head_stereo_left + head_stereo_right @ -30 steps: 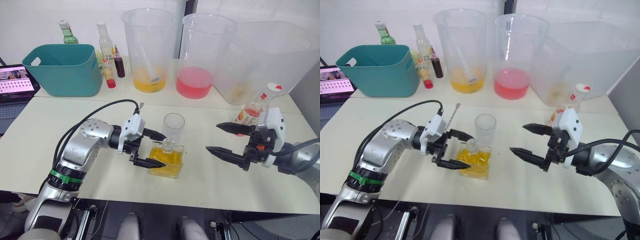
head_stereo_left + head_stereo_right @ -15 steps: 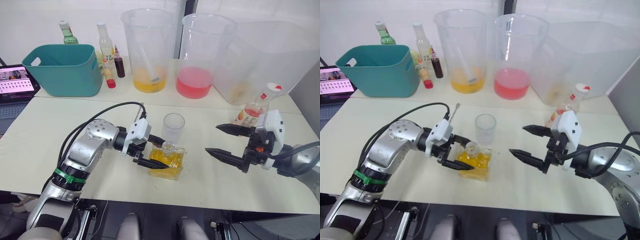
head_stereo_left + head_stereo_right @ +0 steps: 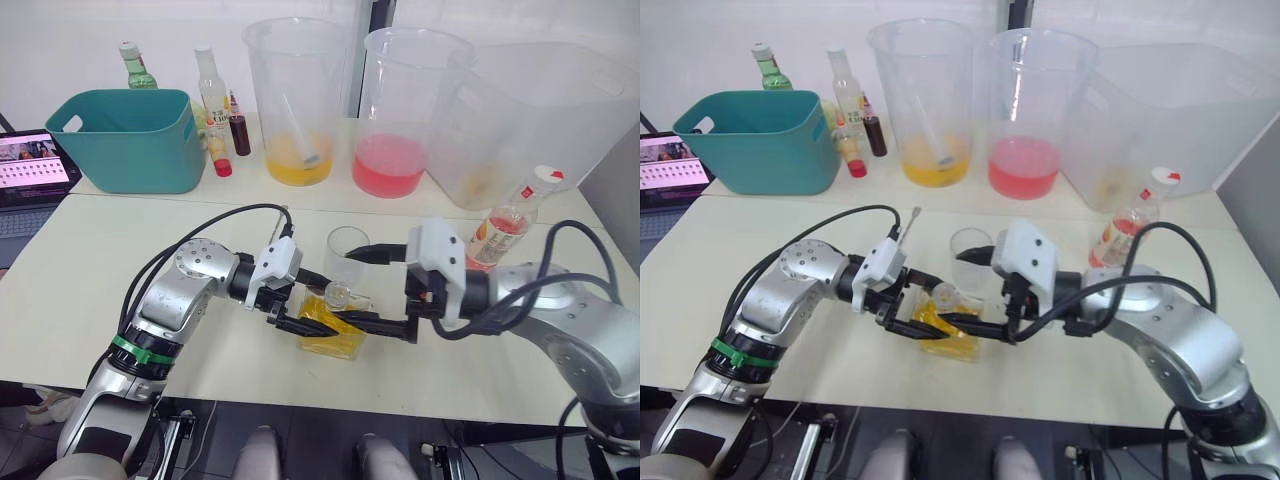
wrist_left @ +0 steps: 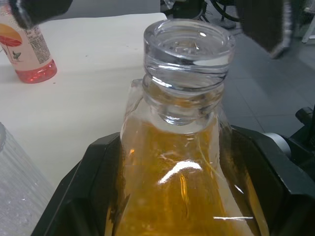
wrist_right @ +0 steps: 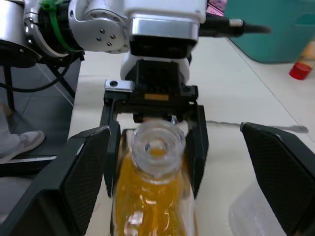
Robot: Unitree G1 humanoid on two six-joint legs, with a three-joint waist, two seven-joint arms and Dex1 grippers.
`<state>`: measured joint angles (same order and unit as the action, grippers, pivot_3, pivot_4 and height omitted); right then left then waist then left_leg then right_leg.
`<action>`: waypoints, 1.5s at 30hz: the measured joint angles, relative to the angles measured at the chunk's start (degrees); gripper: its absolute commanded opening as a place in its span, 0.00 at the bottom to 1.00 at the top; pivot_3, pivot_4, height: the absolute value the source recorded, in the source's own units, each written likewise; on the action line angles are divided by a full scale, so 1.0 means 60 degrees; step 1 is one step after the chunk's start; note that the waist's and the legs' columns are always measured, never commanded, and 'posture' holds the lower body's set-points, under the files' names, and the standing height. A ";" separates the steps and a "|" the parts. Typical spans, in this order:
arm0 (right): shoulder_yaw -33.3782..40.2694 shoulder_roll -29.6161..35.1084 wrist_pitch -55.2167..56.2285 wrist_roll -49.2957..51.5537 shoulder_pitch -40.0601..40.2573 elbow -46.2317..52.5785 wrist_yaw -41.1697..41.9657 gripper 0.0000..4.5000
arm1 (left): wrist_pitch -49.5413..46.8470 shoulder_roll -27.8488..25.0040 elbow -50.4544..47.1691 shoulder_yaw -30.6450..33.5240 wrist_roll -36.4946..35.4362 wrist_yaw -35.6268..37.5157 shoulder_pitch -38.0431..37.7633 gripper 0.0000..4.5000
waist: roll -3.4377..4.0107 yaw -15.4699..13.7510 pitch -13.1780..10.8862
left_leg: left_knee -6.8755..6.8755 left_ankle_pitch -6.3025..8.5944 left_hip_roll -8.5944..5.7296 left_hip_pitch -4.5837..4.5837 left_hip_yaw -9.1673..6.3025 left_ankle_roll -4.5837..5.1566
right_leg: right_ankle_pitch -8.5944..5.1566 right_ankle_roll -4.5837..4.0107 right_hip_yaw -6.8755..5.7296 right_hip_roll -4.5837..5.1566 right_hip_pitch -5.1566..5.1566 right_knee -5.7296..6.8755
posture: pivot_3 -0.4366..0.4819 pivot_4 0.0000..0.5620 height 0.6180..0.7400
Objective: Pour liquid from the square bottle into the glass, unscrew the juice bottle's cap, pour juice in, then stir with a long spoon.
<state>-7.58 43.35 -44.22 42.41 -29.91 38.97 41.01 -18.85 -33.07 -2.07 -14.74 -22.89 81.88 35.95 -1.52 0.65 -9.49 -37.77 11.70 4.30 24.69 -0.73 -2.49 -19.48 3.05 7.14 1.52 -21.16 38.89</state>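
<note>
Square bottle [image 3: 335,325]: stands on the white table [image 3: 90,290] near its front edge, yellow liquid inside, neck closed by a clear glass stopper.
Left gripper [image 3: 318,303]: fingers pressed on the square bottle's two sides, pinching it; the left wrist view shows black pads [image 4: 93,182] flat against the glass.
Right gripper [image 3: 362,288]: reaches in from the right, jaws spread wide; the right wrist view shows one finger beside the bottle and the other well off to its side, neither touching it.
Glass [image 3: 346,256]: upright just behind the square bottle, looks empty.
Juice bottle [image 3: 506,222]: stands to the right, behind the right arm, white cap [image 3: 548,178] on.
Writing: white, red and orange label with small print, too fine to read; the left wrist view shows a leaf mark on it [image 4: 27,46].
Back row: jug of yellow liquid [image 3: 298,110], jug of pink liquid [image 3: 398,115], teal bin [image 3: 130,140].
</note>
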 measured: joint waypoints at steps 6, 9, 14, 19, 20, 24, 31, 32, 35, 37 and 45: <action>-0.0580 -0.0427 -0.0217 -0.0307 -0.0239 -0.0410 0.0008 0.51 | -0.0072 0.0014 -0.0034 -0.0006 0.0004 -0.0077 0.0001 0.62 | 0.0000 -0.0002 0.0000 | 0.0000 0.0000 -0.0001 0.0002 -0.0002 0.0000 | 0.0000 0.0000 -0.0002 0.0001 0.0000 0.0001 | 0.48 0.27 0.96; -0.0576 -0.0432 -0.0298 -0.0278 -0.0239 -0.0415 0.0092 0.30 | -0.0103 0.0017 -0.0035 -0.0009 0.0006 -0.0134 0.0001 0.62 | 0.0000 -0.0003 0.0000 | -0.0001 0.0000 -0.0001 0.0002 -0.0003 0.0000 | 0.0000 0.0000 -0.0003 0.0002 0.0000 0.0001 | 0.48 0.27 0.96; -0.0486 -0.0428 -0.0413 -0.0172 -0.0239 -0.0410 0.0195 0.24 | -0.0148 0.0046 -0.0058 -0.0022 0.0009 -0.0195 0.0001 0.62 | 0.0000 -0.0014 0.0000 | -0.0001 0.0000 -0.0002 0.0002 -0.0005 0.0000 | 0.0000 0.0000 -0.0005 0.0002 0.0001 0.0001 | 0.48 0.27 0.96; -0.0093 -0.0668 -0.1013 0.0517 -0.0238 -0.0522 0.0053 0.24 | -0.0136 0.0057 -0.0112 -0.0033 0.0015 -0.0210 -0.0003 0.62 | 0.0000 -0.0017 0.0000 | -0.0001 0.0000 -0.0002 0.0008 -0.0007 0.0000 | 0.0000 0.0000 -0.0006 0.0001 -0.0003 0.0001 | 0.48 0.27 0.96; -0.0040 -0.0707 -0.1096 0.0658 -0.0238 -0.0560 -0.0003 0.24 | -0.0132 0.0057 -0.0116 -0.0032 0.0016 -0.0214 -0.0006 0.62 | 0.0000 -0.0012 -0.0001 | -0.0001 0.0000 -0.0002 0.0009 -0.0007 0.0000 | 0.0000 0.0000 -0.0006 0.0002 -0.0004 0.0001 | 0.48 0.27 0.96; 0.0742 -0.1033 -0.1065 0.1418 -0.0595 -0.0380 -0.0124 0.24 | -0.0136 0.0098 -0.0119 -0.0044 0.0044 -0.0267 -0.0025 0.62 | 0.0001 -0.0013 0.0000 | 0.0000 0.0000 -0.0002 0.0007 -0.0013 0.0000 | 0.0000 0.0000 -0.0013 0.0001 0.0000 0.0001 | 0.48 0.27 0.96; 0.1691 -0.0559 -0.1075 0.2089 -0.0406 -0.0242 -0.0293 0.24 | 0.0050 0.0172 -0.0121 -0.0081 0.0061 -0.0300 -0.0075 0.62 | 0.0001 -0.0066 0.0000 | 0.0000 0.0000 -0.0011 0.0009 -0.0016 0.0001 | 0.0000 0.0000 -0.0014 0.0010 0.0003 -0.0003 | 0.48 0.27 0.96; 0.2093 -0.0248 -0.1076 0.2138 -0.0166 -0.0194 -0.0291 0.24 | 0.0093 0.0207 -0.0121 -0.0109 0.0067 -0.0317 -0.0077 0.62 | 0.0000 -0.0102 0.0000 | 0.0000 0.0001 -0.0014 0.0010 -0.0016 0.0002 | 0.0000 0.0000 -0.0016 0.0014 0.0005 -0.0008 | 0.48 0.27 0.96; 0.3863 0.0865 -0.1074 0.2017 0.1213 -0.0539 -0.0218 0.24 | 0.0260 0.0259 -0.0140 -0.0159 0.0080 -0.0349 -0.0152 0.62 | 0.0000 -0.0201 0.0001 | -0.0001 0.0005 -0.0023 0.0007 -0.0017 0.0010 | 0.0000 0.0001 -0.0017 0.0021 0.0019 -0.0029 | 0.48 0.27 0.96; 0.4655 0.1165 -0.1007 0.1938 0.1882 -0.0649 -0.0157 0.24 | 0.0261 0.0242 -0.0078 -0.0157 0.0080 -0.0310 -0.0142 0.62 | 0.0018 -0.0171 0.0011 | 0.0004 0.0005 -0.0022 -0.0001 -0.0019 0.0011 | 0.0000 0.0000 -0.0012 0.0014 0.0017 -0.0023 | 0.48 0.27 0.96; 0.7955 0.0654 0.0597 0.0202 0.6123 -0.2695 0.0725 0.24 | 0.0451 0.0425 0.0238 -0.0206 0.0080 -0.0242 -0.0089 0.62 | 0.0046 -0.0184 0.0027 | 0.0004 0.0007 -0.0037 -0.0021 -0.0027 0.0013 | -0.0003 0.0006 -0.0011 0.0020 0.0059 -0.0058 | 0.48 0.27 0.96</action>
<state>40.15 47.28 -40.64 43.62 6.83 22.80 45.36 -16.14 -30.52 -0.65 -15.97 -22.41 80.43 35.42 -1.24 -0.45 -9.32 -37.74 11.74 4.08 24.57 -0.89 -2.41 -19.50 3.09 7.08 1.64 -20.81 38.55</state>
